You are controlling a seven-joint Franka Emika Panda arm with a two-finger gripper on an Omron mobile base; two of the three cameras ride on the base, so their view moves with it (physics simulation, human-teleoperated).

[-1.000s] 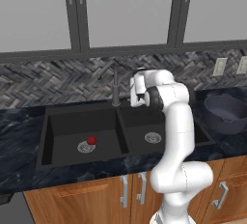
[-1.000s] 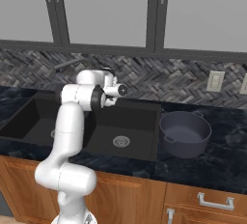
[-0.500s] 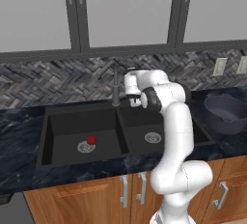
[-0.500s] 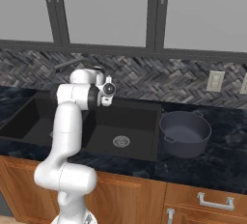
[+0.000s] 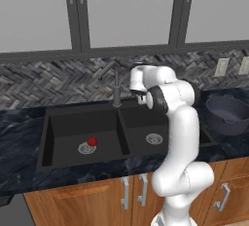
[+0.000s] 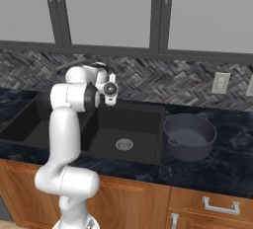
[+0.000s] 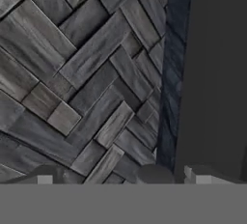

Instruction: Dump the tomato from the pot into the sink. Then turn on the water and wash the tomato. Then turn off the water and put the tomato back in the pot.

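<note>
The black sink holds the tomato by its left drain, ready for washing. The pot waits right of the sink. Behind the sink, the tool is wide open near the tap.

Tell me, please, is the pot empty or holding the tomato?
Empty: the pot shows a bare inside, and the tomato lies in the sink.

Tomato: glossy bright red. Sink: matte black, with a silver drain ring in each basin. Pot: dark navy-black (interior slightly greyer). Backsplash: grey herringbone tiles in mixed light and dark tones. Countertop: black with blue marbling. Cabinet fronts: warm brown wood grain, silver handles.
</note>
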